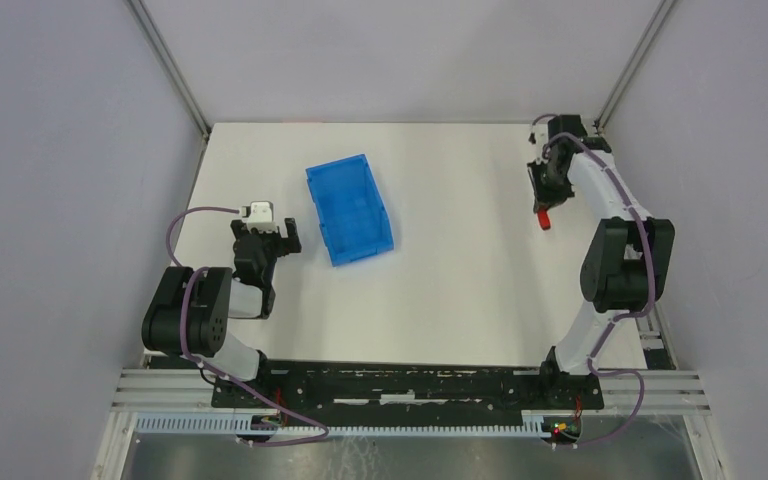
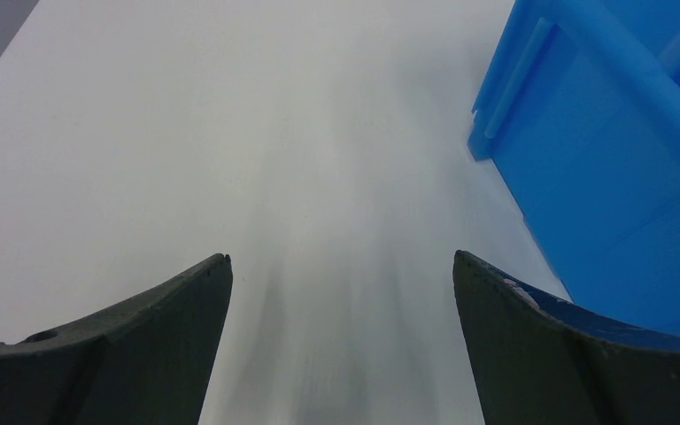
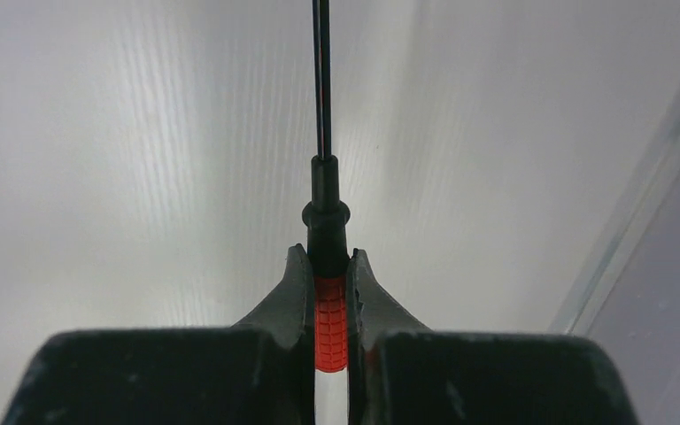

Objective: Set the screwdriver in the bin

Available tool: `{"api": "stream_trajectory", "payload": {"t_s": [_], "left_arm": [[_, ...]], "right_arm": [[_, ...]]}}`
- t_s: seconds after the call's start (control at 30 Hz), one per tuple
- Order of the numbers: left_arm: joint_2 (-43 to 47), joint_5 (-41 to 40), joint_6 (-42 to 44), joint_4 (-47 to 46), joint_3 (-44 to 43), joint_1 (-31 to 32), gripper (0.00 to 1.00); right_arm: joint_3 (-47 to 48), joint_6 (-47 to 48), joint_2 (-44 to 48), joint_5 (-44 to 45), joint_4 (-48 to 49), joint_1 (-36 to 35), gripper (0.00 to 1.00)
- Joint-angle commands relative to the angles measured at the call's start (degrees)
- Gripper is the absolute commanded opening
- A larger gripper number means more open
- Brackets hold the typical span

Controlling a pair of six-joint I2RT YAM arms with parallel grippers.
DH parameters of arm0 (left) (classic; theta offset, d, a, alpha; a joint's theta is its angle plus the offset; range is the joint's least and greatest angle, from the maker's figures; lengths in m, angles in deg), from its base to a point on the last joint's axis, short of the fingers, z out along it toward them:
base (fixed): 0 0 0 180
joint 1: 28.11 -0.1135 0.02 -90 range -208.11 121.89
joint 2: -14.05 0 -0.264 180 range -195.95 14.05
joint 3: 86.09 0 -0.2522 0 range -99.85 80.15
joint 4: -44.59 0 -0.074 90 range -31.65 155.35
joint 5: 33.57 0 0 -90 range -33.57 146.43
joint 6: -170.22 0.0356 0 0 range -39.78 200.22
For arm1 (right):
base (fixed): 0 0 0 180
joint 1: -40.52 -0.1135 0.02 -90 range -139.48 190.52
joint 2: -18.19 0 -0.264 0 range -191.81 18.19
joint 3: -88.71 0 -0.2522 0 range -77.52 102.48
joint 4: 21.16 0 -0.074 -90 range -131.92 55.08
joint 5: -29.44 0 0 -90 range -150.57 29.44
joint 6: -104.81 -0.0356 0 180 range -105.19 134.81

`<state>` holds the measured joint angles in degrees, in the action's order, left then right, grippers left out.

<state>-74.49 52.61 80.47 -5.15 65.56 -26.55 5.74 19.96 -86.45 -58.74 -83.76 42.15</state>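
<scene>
**Left jaws.** Spread wide, nothing between them, facing bare table point(image 2: 230, 133). Idle, by the look of it.

**Bin** point(image 1: 350, 210). Bright blue, open top, standing on the table just to the right of the left jaws. In the left wrist view its wall point(image 2: 602, 159) fills the space beside the right-hand finger. Well apart from the right jaws, off to their left. Nothing can be seen inside it from above.

**Table** point(image 1: 460, 300). White, and bears the bin.

**Screwdriver** point(image 3: 329, 310). Red handle pinched between the closed right jaws, black collar and thin shaft running straight ahead of them. From above, only the red end point(image 1: 543, 220) shows, on the near side of the jaws.

**Step in hand (judged).** Grasp made, carry begun. The next move calls for a long sweep leftward across the table to above the bin, then opening the jaws there.

**Not determinable.** The shaft tip runs off the top of the right wrist view. The shaft is lost in the top view.
</scene>
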Motion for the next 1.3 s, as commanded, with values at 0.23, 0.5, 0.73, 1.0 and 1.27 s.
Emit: {"api": "stream_trajectory", "payload": {"t_s": [0.23, 0.5, 0.73, 1.0, 1.27], "left_arm": [[1.0, 0.9, -1.7, -1.8, -0.2, -0.4, 1.0], [1.0, 0.8, -1.7, -1.8, -0.2, -0.4, 1.0], [1.0, 0.8, -1.7, -1.8, -0.2, -0.4, 1.0], [1.0, 0.8, -1.7, -1.8, -0.2, -0.4, 1.0], [1.0, 0.9, -1.7, -1.8, -0.2, -0.4, 1.0]], "right_arm": [[21.3, -10.6, 5.4, -1.6, -14.5, -0.2, 0.0], [23.1, -22.9, 5.8, -7.1, 2.5, -21.5, 0.0], [31.9, -28.8, -4.1, -3.6, 13.3, -39.4, 0.0], [32.4, -26.2, -14.5, 9.5, 19.3, -48.1, 0.0], [29.5, -22.4, -22.5, 16.5, 23.5, -51.8, 0.0]]}}
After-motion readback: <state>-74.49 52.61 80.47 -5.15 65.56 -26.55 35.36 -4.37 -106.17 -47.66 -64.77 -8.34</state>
